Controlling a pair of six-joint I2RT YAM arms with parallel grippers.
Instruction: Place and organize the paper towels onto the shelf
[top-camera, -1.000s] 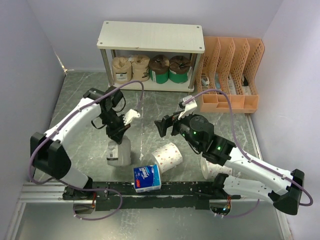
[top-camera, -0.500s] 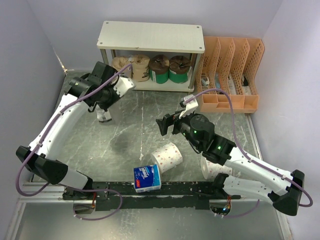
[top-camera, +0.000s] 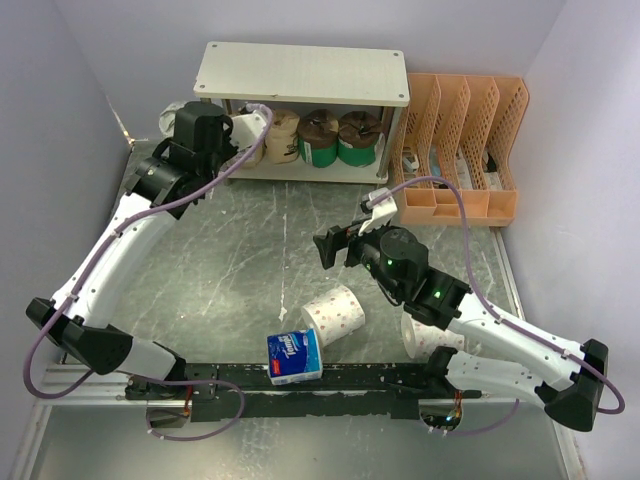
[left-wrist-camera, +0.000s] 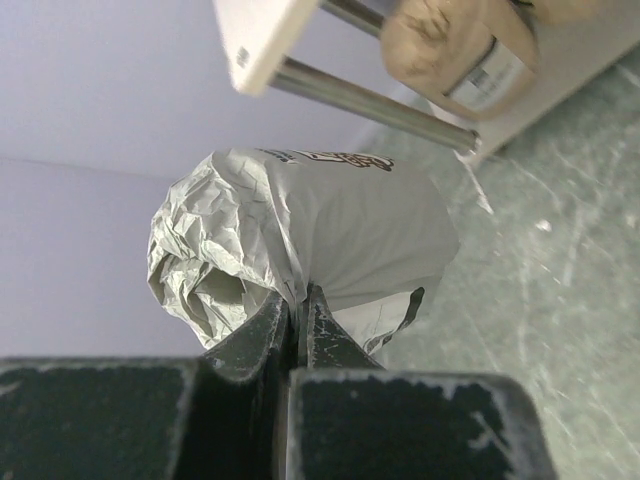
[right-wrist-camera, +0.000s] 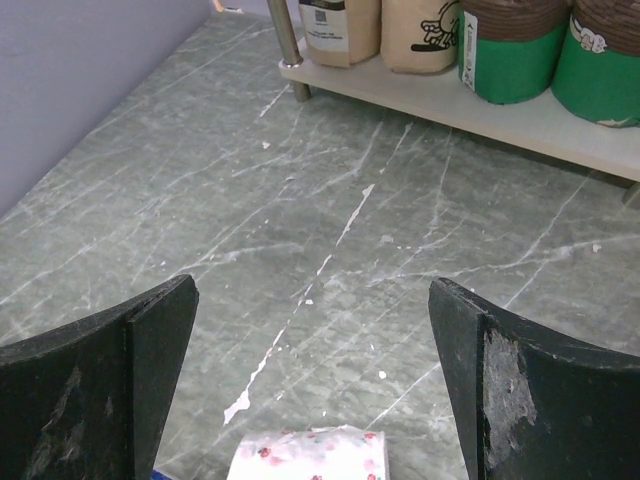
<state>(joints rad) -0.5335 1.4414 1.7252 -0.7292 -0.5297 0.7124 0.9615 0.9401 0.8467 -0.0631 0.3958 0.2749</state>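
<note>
My left gripper (left-wrist-camera: 297, 300) is clamped on the crumpled wrapper of the grey roll (left-wrist-camera: 330, 235). The roll sits directly ahead of the fingers, at the left end of the shelf (top-camera: 300, 72), just outside its silver leg (left-wrist-camera: 370, 100). My right gripper (right-wrist-camera: 312, 300) is spread wide with nothing in it, over the table (top-camera: 250, 260). The dotted white roll (top-camera: 335, 312) lies near it, well apart from the shelf.
</note>
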